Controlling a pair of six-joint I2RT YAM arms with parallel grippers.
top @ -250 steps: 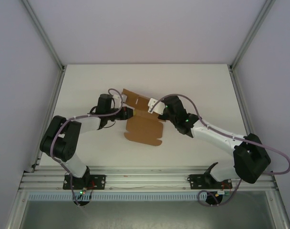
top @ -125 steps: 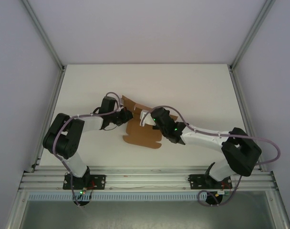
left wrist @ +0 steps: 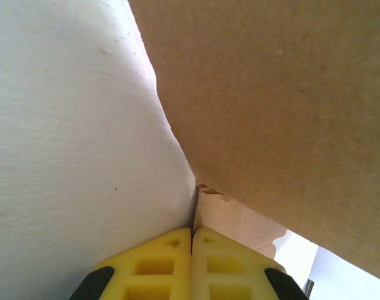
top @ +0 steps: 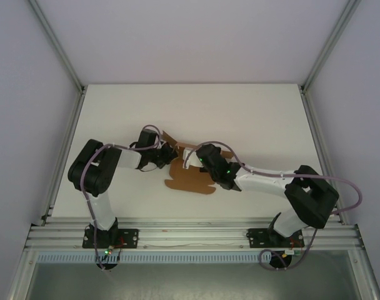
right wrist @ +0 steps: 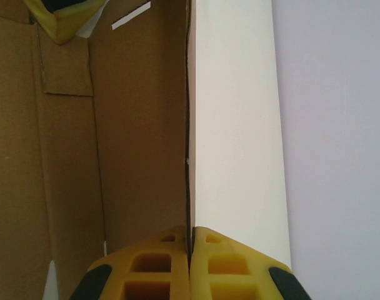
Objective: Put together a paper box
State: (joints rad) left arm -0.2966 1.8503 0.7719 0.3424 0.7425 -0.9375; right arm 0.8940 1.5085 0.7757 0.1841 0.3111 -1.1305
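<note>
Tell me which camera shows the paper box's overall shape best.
Top external: most of the paper box is visible, partly hidden by the grippers. Left wrist gives a close-up brown panel pinched by the left end effector; right wrist gives creased panels, one edge in the right end effector.

The 2 arms bend inward, left fingers (left wrist: 159,262) and right fingers (right wrist: 224,253) pressed tightly closed.

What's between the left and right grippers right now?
The paper box: in the top view a raised fold of its brown sheet spans the gap between the left gripper and right gripper, each pinching an edge.
</note>
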